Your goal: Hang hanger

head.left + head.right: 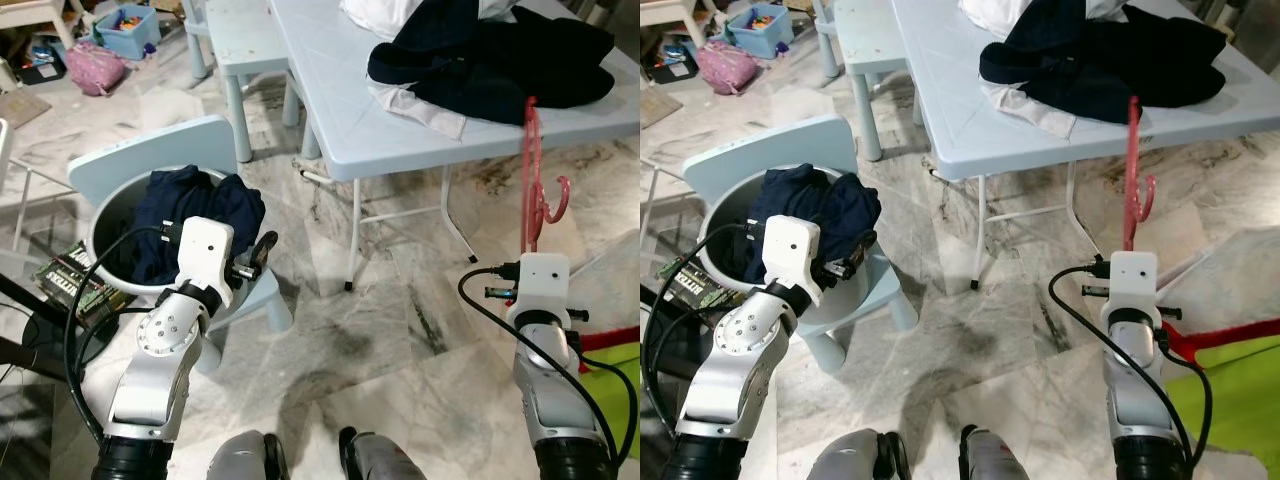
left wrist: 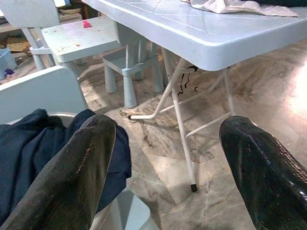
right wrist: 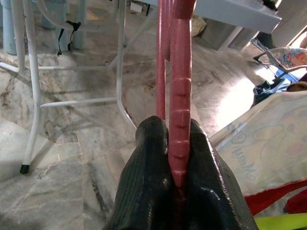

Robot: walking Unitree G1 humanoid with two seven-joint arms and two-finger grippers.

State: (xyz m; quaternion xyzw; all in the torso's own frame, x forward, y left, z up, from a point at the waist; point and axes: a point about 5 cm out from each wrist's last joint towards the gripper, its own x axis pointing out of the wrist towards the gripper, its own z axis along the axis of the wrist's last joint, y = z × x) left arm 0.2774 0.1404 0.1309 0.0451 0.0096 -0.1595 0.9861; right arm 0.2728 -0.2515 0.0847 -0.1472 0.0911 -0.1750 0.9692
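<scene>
Pink plastic marks the hanger (image 1: 533, 178), held upright in the right gripper (image 3: 175, 143), whose two black fingers are pressed tight on its ribbed bar; its hook curls out just beside the near edge of the pale blue folding table (image 1: 340, 110), above the marble floor (image 1: 400, 330). Dark clothes (image 1: 495, 60) lie heaped on the tabletop near that edge, over a white garment. The left gripper (image 2: 163, 163) hangs with its fingers spread wide and empty above a basin (image 1: 115, 215) of navy clothing (image 1: 185, 215), which appears to sit on a small blue chair (image 1: 150, 150), though the seat is mostly hidden.
</scene>
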